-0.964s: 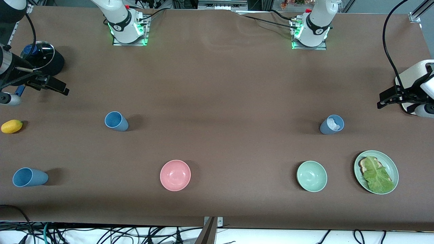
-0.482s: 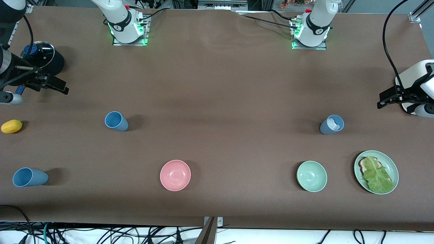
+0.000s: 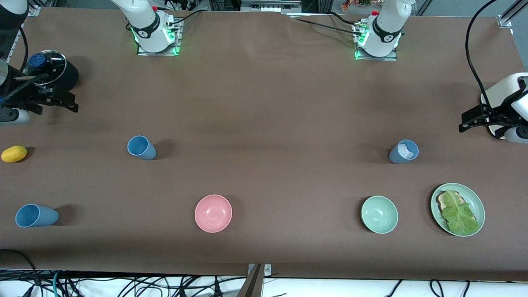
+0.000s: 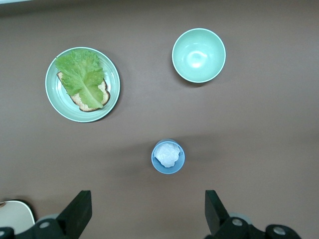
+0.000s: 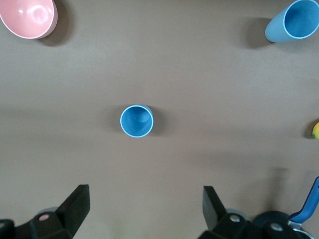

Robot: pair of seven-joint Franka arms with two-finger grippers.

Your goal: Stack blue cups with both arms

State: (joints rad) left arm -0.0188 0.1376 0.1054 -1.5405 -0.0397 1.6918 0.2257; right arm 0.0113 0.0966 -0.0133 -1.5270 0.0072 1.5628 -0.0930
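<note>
A sky-blue cup [image 3: 141, 147] stands upright toward the right arm's end; it shows in the right wrist view [image 5: 136, 121]. A second sky-blue cup [image 3: 36, 215] stands nearer the front camera, by the table's end [image 5: 294, 20]. A duller grey-blue cup [image 3: 404, 151] with a white crumpled lump inside stands toward the left arm's end [image 4: 168, 156]. My right gripper [image 3: 66, 104] [image 5: 144, 206] is open and empty, up beside the black pot [image 3: 51, 70], apart from the cups. My left gripper [image 3: 470, 120] is open and empty at the left arm's end, waiting [image 4: 147, 211].
A pink bowl [image 3: 213, 213], a green bowl [image 3: 379, 214] and a green plate [image 3: 437, 194] with bread and lettuce stand near the front edge. A yellow lemon [image 3: 14, 153] lies at the right arm's end. A white object [image 4: 15, 215] shows below the left gripper.
My right gripper has drawn back a little toward the black pot and the table's end. The left arm and all the cups have not moved.
</note>
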